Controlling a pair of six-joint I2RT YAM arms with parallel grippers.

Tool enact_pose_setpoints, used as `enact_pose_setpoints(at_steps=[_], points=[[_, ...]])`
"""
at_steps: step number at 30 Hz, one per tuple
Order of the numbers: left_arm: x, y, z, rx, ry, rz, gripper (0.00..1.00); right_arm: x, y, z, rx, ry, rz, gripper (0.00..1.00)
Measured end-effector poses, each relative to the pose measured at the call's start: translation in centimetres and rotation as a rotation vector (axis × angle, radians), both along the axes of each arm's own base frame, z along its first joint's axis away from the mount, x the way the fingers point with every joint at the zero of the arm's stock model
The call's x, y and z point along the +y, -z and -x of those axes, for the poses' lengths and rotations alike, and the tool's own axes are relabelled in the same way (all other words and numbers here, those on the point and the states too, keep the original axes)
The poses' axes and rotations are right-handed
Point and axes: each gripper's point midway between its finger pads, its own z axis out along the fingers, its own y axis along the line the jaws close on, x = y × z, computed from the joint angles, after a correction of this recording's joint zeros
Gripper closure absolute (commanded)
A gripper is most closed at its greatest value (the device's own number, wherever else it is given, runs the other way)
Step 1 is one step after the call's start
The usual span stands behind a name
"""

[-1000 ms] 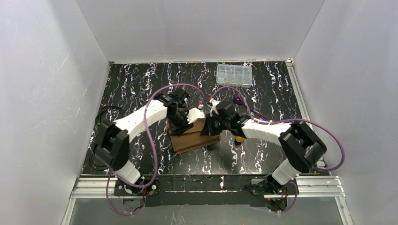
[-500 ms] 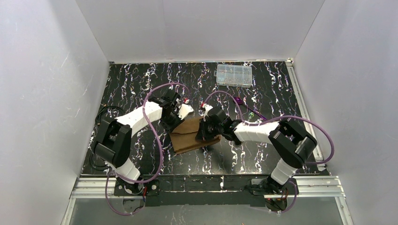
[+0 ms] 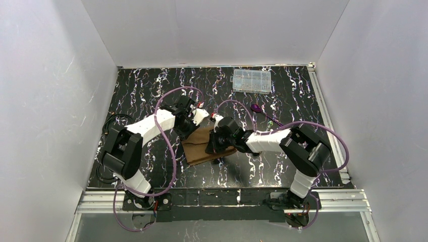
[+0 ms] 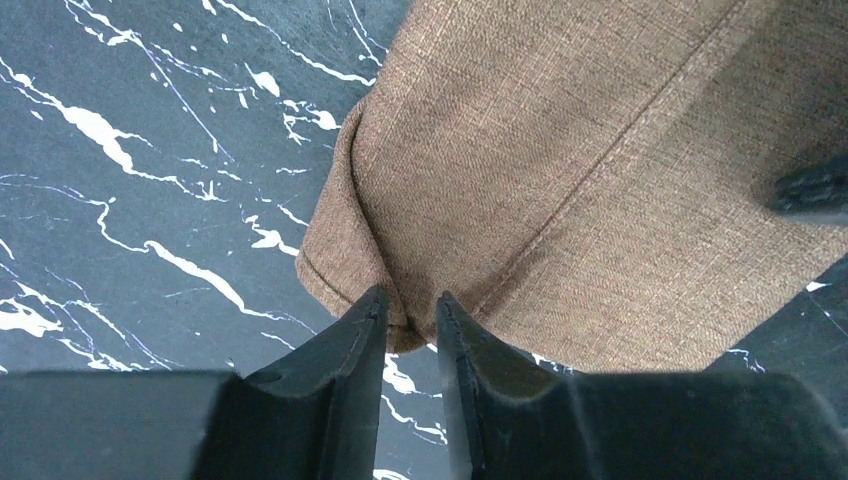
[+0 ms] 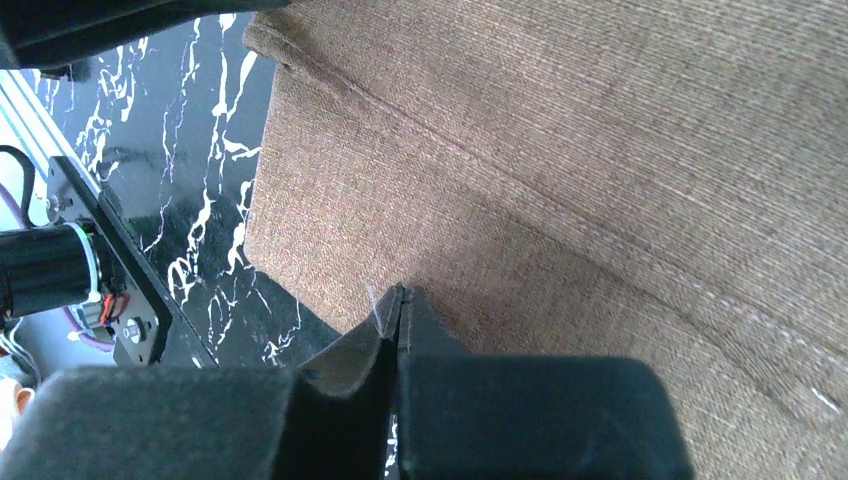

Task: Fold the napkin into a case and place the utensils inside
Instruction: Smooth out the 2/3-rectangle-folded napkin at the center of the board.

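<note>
The brown napkin (image 3: 201, 150) lies folded on the table's middle. It fills only part of the left wrist view (image 4: 600, 150) and the right wrist view (image 5: 600, 140). My left gripper (image 3: 188, 132) is at its far left corner; its jaws (image 4: 408, 298) stand nearly closed with that corner pinched between them. My right gripper (image 3: 216, 143) is over the napkin's right part; its jaws (image 5: 400, 292) are pressed together, tips against the cloth, and no cloth shows between them. The purple-headed utensil (image 3: 257, 108) lies on the table behind the right arm. The gold-orange one is hidden.
A clear plastic compartment box (image 3: 251, 81) stands at the back of the black marbled table (image 3: 151, 91). White walls close in the left, back and right. Purple cables loop over both arms. A metal rail (image 3: 323, 111) runs along the right edge.
My right gripper has moved left across the napkin. My left gripper has drawn back to the napkin's far left corner. The right arm now covers where the gold-orange utensil showed.
</note>
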Motion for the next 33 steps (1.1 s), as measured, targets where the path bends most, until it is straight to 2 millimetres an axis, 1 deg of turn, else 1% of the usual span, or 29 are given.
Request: enact_pose_setpoints(at_steps=[4,6,7,8,11,14,17,20,24,27,33], points=[[-0.2,0.5,-0.4,-0.003,-0.007,-0.001,0.75,0.6,0.3,-0.1,0.004,-0.002,-0.009,0.93],[-0.2,0.9,-0.6,-0.005,-0.008,-0.003,0.78,0.7,0.7,0.0,0.011,-0.004,-0.006,0.93],[-0.3,1.1,-0.7,-0.004,-0.008,-0.004,0.81,0.8,0.8,0.0,0.012,-0.003,-0.007,0.93],[-0.3,1.3,-0.8,-0.001,-0.008,-0.006,0.87,0.8,0.8,0.0,0.014,-0.003,-0.008,0.93],[-0.4,1.9,-1.0,0.004,-0.008,-0.011,1.0,0.9,1.0,0.0,0.018,0.001,-0.013,0.94],[-0.3,2.1,-1.1,0.003,-0.001,-0.018,1.0,1.1,1.1,0.0,0.027,0.004,-0.017,0.94],[-0.2,2.0,-1.4,-0.011,0.005,-0.026,0.89,1.2,1.2,0.0,0.031,0.001,-0.024,0.94],[0.0,1.7,-1.6,-0.028,0.007,-0.038,0.82,1.3,1.2,0.0,0.031,0.002,-0.027,0.94],[0.2,0.6,-1.8,-0.058,0.003,-0.036,0.72,1.3,1.2,0.0,0.033,0.001,-0.029,0.94],[0.2,-0.1,-2.2,-0.081,-0.004,-0.032,0.7,1.4,1.2,0.0,0.035,0.0,-0.031,0.94],[0.3,-0.1,-2.5,-0.089,-0.012,-0.039,0.7,1.5,1.2,0.1,0.035,-0.004,-0.035,0.94]])
